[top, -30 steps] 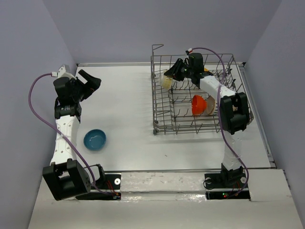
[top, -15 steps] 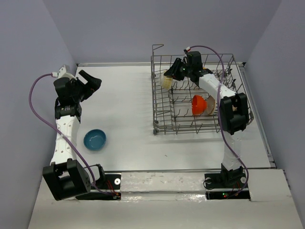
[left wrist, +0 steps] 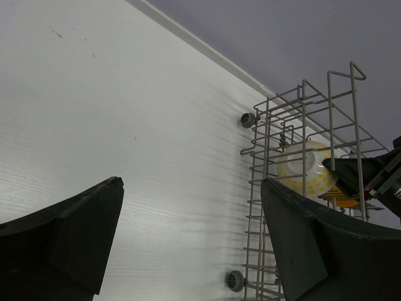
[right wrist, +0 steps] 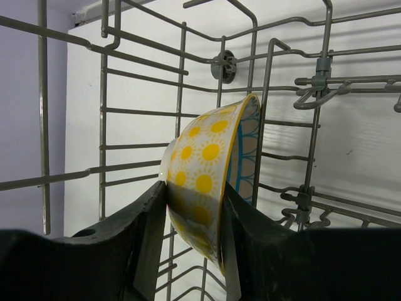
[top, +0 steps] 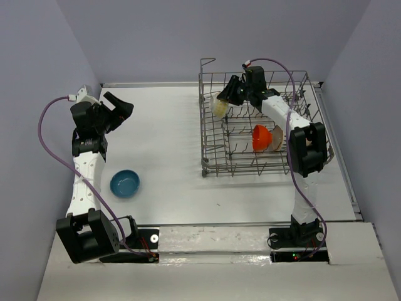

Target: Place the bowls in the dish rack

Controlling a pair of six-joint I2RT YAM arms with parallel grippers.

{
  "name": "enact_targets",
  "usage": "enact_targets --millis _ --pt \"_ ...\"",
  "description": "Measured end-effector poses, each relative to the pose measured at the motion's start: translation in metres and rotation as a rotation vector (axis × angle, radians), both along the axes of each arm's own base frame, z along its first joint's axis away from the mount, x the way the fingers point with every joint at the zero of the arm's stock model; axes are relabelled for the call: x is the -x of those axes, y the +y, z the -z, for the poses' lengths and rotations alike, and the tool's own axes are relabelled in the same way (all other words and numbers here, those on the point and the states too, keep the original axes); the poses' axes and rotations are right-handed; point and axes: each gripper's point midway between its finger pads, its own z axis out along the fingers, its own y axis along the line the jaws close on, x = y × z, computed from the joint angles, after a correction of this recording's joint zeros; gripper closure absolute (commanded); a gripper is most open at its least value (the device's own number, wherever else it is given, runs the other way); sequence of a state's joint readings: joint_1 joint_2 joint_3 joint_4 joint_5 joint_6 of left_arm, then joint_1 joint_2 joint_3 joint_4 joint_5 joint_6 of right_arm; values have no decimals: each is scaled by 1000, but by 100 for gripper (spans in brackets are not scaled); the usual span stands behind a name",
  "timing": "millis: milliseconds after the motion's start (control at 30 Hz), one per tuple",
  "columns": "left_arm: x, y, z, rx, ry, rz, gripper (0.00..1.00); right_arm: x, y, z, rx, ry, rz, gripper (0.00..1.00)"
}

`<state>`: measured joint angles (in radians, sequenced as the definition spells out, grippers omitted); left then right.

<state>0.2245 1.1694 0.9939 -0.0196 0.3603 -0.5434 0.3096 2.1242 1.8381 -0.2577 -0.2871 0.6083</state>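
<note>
Right claw releasing the flower bowl in the rack's far-left corner.
The rack (top: pixel 247 169) is sitting with the right claw (top: pixel 225 95) reaching into its far-left corner, jaws opening around the wall of the flower bowl (right wrist: pixel 200 169), which is standing on edge among the wires. The left claw (top: pixel 120 103) is hovering well left of the rack, jaws spread wide, empty. An orange bowl (top: pixel 261 138) is standing inside the rack; a blue bowl (top: pixel 125 184) is lying outside, left of its near corner.

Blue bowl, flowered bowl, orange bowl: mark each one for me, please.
blue bowl (top: pixel 125 184): top external view, centre of its hollow.
flowered bowl (right wrist: pixel 199 166): right wrist view, on its yellow-flowered outer wall.
orange bowl (top: pixel 260 138): top external view, middle of its orange surface.
</note>
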Motion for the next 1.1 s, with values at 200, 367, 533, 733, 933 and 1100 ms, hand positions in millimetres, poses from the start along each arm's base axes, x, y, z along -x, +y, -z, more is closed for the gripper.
enact_targets --millis 200,367,533,733,933,1100 --pt "0 0 0 0 -1 0 1 -1 -3 0 19 -4 10 58" --pt "0 0 0 0 -1 0 1 -2 -4 0 27 -8 13 57" --pt "0 0 0 0 -1 0 1 -2 -5 0 34 -8 16 54" --pt "0 0 0 0 -1 0 1 -8 -14 1 76 -30 45 51" --pt "0 0 0 0 0 0 1 -10 -16 1 88 -37 52 51" --pt "0 0 0 0 0 0 1 -9 -17 1 99 -38 47 48"
